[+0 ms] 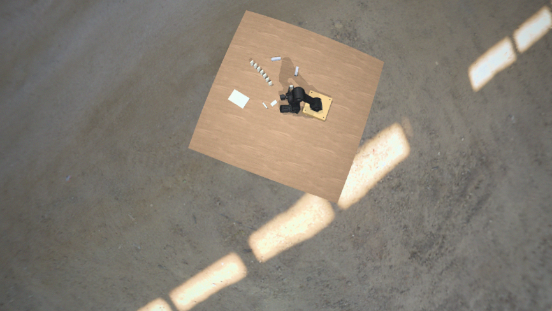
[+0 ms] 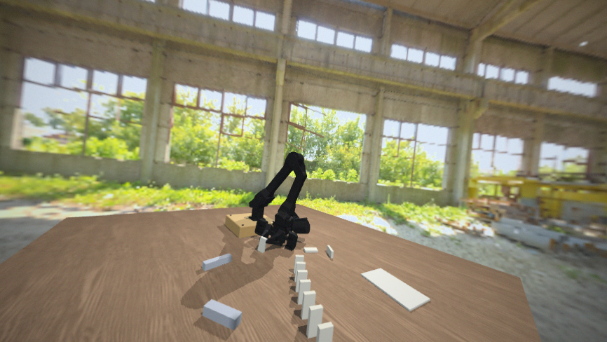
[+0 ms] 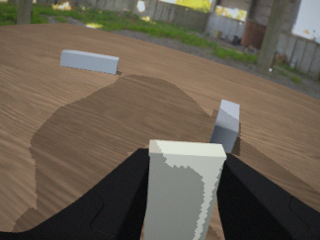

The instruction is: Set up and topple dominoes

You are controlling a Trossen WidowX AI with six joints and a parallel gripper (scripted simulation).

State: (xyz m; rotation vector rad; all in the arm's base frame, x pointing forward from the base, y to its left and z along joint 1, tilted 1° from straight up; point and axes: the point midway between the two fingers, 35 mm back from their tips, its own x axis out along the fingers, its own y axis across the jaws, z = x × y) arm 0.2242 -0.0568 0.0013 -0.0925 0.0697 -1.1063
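My gripper (image 3: 183, 162) is shut on a white domino (image 1: 290, 86) (image 2: 261, 244) (image 3: 180, 197). The domino is close to upright, slightly tilted in the exterior view, beside the arm and away from the row; its height over the table is hard to tell. The row of dominoes (image 1: 261, 72) (image 2: 303, 291) stands in a slanting line, several pieces evenly spaced. Two loose dominoes lie between the arm and the white panel: one domino (image 1: 273, 102) (image 2: 310, 250) flat, the other domino (image 1: 264, 104) (image 2: 329, 251) on its long narrow side. The held domino's lower end is hidden in the wrist view.
One blue-grey block (image 1: 275, 58) (image 2: 221, 314) (image 3: 89, 62) lies near the row's far end. Another blue-grey block (image 1: 296, 71) (image 2: 216, 262) (image 3: 227, 122) lies nearer the arm. A flat white panel (image 1: 238, 99) (image 2: 394, 289) lies on the row's other side. The arm stands on a yellowish base (image 1: 326, 109) (image 2: 242, 228).
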